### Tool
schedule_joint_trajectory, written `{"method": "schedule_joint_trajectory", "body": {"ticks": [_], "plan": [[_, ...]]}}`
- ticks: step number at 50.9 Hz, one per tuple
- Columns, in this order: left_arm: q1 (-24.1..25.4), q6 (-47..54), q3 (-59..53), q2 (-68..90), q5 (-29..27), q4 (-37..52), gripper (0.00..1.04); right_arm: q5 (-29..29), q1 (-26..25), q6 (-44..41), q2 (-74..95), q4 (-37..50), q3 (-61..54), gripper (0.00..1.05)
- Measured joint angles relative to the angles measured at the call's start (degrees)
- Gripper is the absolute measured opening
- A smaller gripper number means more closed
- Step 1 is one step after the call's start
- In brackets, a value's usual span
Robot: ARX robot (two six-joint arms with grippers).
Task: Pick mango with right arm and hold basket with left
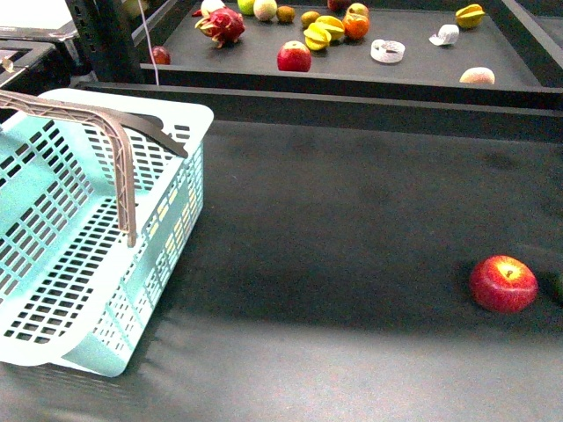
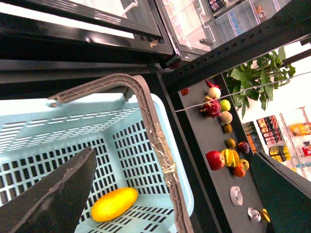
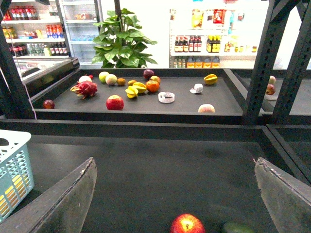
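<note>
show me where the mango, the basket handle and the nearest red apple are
mango (image 2: 114, 204), left wrist view, middle of its yellow skin
basket handle (image 1: 121, 167), front view, on its upright bar
red apple (image 1: 503, 283), front view, centre of fruit

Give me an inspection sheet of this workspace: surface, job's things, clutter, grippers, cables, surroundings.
Surface: dark table, no spills seen.
Job's things: mango lies inside the light blue basket; basket handle upright.
Clutter: red apple on the table; assorted fruit on the rear shelf.
Grippers: right gripper jaws open, empty, above the apple; left gripper jaws open, one over the basket.
Cables: thin white cord.
Surroundings: potted plant, shop shelves.
</note>
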Motion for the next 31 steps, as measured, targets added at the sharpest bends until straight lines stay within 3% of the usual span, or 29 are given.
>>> {"method": "schedule_joint_trajectory", "body": {"ticks": [6, 15, 17, 21, 24, 31], "plan": [[4.15, 4.85, -3.80, -10.60, 3.52, -6.10, 0.99, 0.00, 0.00, 0.00, 0.00, 0.00, 0.00, 0.97], [4.79, 6.97, -4.46, -13.97, 4.28, -6.40, 0.99, 0.02, 0.00, 0.00, -0.02, 0.00, 0.00, 0.97], [6.78, 14.49, -6.99, -13.03, 15.61, 1.57, 0.90, 0.00, 0.00, 0.00, 0.00, 0.00, 0.00, 0.97], [6.78, 31.78, -11.87, -14.10, 29.29, 12.07, 0.74, 0.00, 0.00, 0.00, 0.00, 0.00, 0.00, 0.97], [4.98, 44.98, -13.99, -17.11, 31.12, 12.72, 0.60, -0.17, 0.00, 0.00, 0.00, -0.02, 0.00, 0.97], [2.93, 52.70, -16.83, -22.10, 28.59, 10.86, 0.36, 0.02, 0.00, 0.00, -0.02, 0.00, 0.00, 0.97]]}}
